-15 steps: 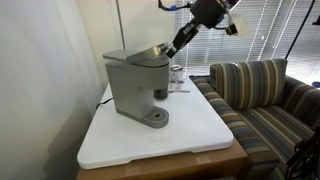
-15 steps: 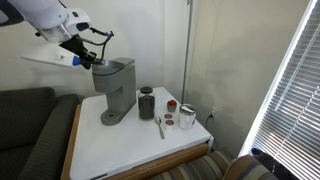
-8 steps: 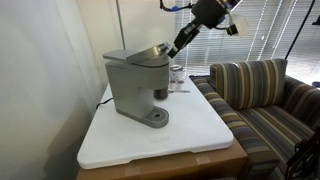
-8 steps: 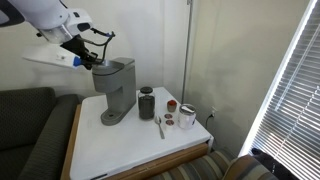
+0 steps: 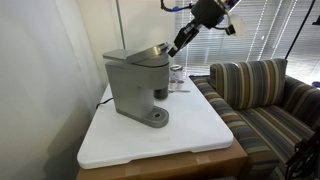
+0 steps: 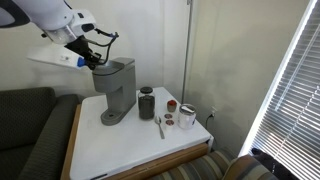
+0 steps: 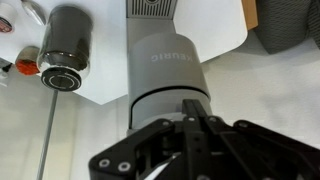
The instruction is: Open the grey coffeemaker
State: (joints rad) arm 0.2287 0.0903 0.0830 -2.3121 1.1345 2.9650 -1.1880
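The grey coffeemaker (image 5: pixel 135 85) stands on a white table in both exterior views (image 6: pixel 117 90). From above in the wrist view (image 7: pixel 165 70) I see its rounded grey top. My gripper (image 5: pixel 172 47) is at the top edge of the lid, at the end away from the wall (image 6: pixel 97 62). Its fingers (image 7: pixel 195 105) are pressed together and touch the lid's edge, holding nothing. The lid looks slightly tilted up at the gripper's end.
A lidded glass jar with dark contents, a spoon (image 6: pixel 160 126) and small jars (image 6: pixel 186 117) stand beside the machine. The lidded jar also shows in the wrist view (image 7: pixel 65 50). A striped sofa (image 5: pixel 262 95) borders one side of the table and a dark sofa (image 6: pixel 30 135) the other.
The arm has shifted very slightly towards the coffeemaker. The lid and the other objects have not visibly moved.
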